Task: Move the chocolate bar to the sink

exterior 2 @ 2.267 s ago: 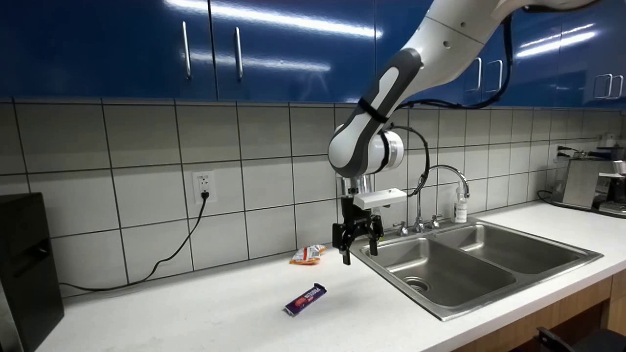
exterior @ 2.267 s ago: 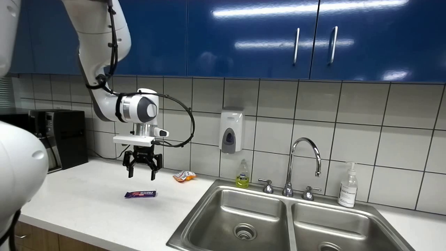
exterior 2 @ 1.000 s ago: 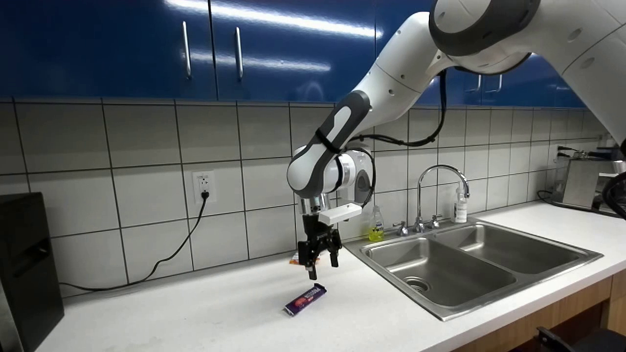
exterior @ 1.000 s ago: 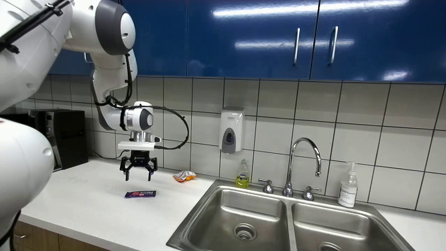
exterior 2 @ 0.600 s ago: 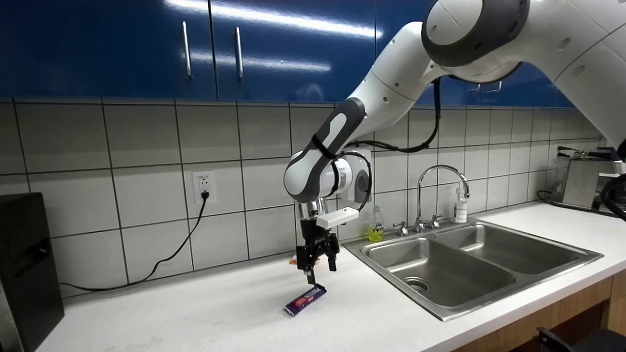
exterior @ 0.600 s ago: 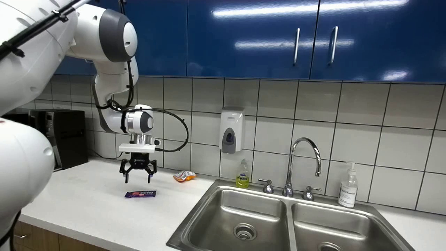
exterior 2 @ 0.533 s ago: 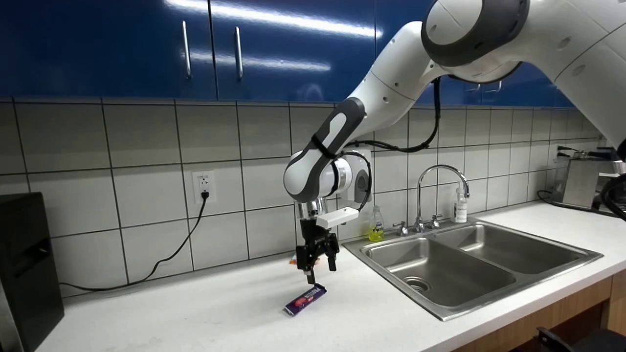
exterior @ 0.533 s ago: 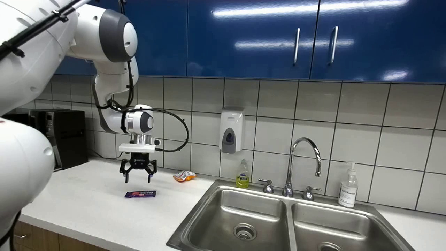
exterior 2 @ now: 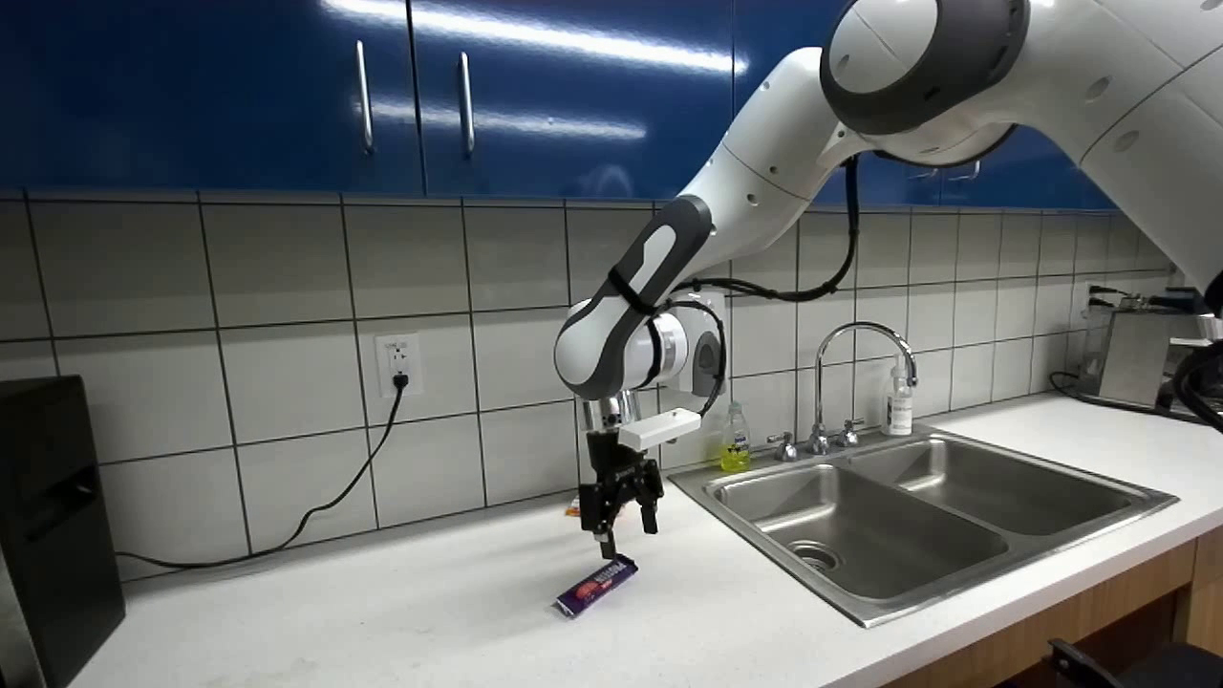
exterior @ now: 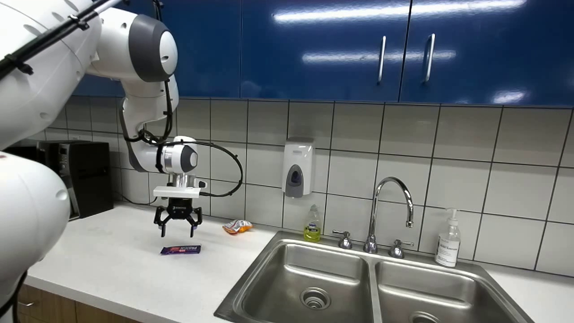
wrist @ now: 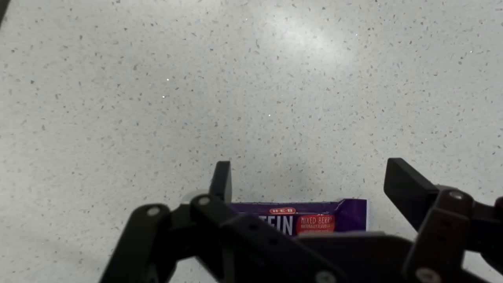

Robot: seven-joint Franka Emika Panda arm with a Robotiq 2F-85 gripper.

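The gripper (exterior: 177, 233) hangs in the air over the white counter (exterior: 112, 273) with its two fingers spread wide, pointing straight down. The chocolate bar (exterior: 180, 250) lies flat on the counter, near the fingertips. In an exterior view a thin strip of white shows between the tips and the bar. In the wrist view, white counter shows between the bar's right end and the finger on that side. The gripper hides the bar's left end and lower part.

A stretch of white counter runs from the bar to the side rim of the sink (exterior: 254, 273), and another runs to the counter's front edge. The bar is well apart from both. The orange packet (exterior: 237, 227) sits close to the tiled wall (exterior: 264, 121), near the sink's back corner. A bottle of yellow soap (exterior: 312, 229) stands on the sink's back rim. The curved faucet (exterior: 373, 215) stands there too. A black box (exterior: 92, 179) stands to the left.
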